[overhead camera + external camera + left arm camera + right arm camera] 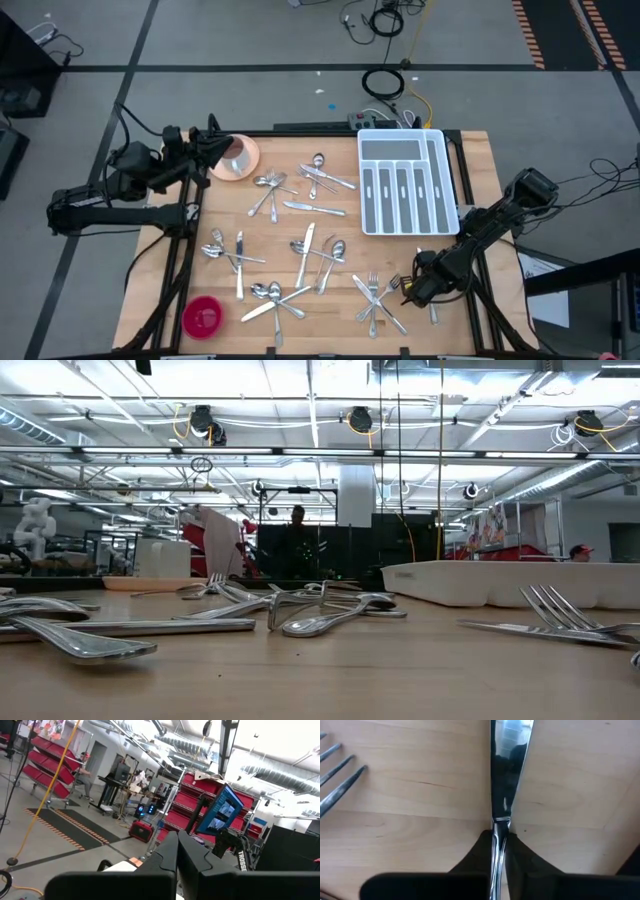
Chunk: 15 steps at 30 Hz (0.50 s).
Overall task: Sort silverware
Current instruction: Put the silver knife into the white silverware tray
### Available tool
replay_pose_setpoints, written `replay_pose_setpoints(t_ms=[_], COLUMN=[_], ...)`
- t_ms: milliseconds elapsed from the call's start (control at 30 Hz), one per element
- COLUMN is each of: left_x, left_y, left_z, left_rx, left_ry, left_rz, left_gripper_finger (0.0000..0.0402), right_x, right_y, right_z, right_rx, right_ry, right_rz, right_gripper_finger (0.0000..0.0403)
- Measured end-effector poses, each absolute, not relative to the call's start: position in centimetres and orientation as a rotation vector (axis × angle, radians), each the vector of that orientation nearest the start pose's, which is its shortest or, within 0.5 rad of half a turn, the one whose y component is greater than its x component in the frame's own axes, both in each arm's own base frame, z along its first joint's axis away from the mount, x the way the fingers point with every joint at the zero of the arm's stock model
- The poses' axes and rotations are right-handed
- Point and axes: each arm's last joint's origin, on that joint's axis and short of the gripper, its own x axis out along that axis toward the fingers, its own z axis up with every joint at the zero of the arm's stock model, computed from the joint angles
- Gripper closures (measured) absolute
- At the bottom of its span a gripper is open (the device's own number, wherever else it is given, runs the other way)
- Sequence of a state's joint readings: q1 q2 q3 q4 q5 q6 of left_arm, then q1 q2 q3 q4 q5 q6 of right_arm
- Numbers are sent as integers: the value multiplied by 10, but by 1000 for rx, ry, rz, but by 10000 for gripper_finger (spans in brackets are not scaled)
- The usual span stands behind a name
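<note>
From where I stand the sorting has barely begun — the white plastic cutlery tray [410, 182], with its long narrow slots and one cross slot, sits at the bench's far right corner and every compartment I can see looks bare. All of the shiny silver metal forks, spoons and table knives [300, 240] lie loose on the pale wooden bench [470, 150] in small tangled heaps: one cluster near the far edge in the middle, more along the near edge, and crossed forks [372, 293] towards the near right corner. So I'd judge nearly everything is left to do. The right gripper [500, 845] is down at the near right corner, its dark fingers pressed onto a slim flat polished piece [506, 765] — a knife by its look, smooth and mirror-bright, lying flat on the grained wood, with fork tines [340, 775] just beside it. The left gripper [178, 851] waits by the far left corner with its fingers pressed together on nothing, close to a cup on a pink saucer [240, 157]. A round red bowl rests at the near left corner.
</note>
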State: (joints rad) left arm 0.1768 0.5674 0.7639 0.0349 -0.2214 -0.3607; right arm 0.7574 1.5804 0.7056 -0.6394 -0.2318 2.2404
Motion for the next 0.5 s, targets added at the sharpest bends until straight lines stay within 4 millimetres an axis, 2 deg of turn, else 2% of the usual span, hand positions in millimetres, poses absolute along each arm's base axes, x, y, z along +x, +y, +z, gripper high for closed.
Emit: replay_pose_setpoints(t_ms=[267, 500], left_x=[116, 118], left_y=[27, 27], left_z=[374, 371], left_rx=[-359, -358], left_ry=[-300, -265], left_rz=[350, 357], left_gripper_finger=[395, 395], right_x=[170, 180], right_y=[166, 174], right_z=[141, 155], right_rx=[1211, 1257], right_ry=[1404, 1360], right_rz=[-1091, -1023], right_gripper_finger=[402, 403])
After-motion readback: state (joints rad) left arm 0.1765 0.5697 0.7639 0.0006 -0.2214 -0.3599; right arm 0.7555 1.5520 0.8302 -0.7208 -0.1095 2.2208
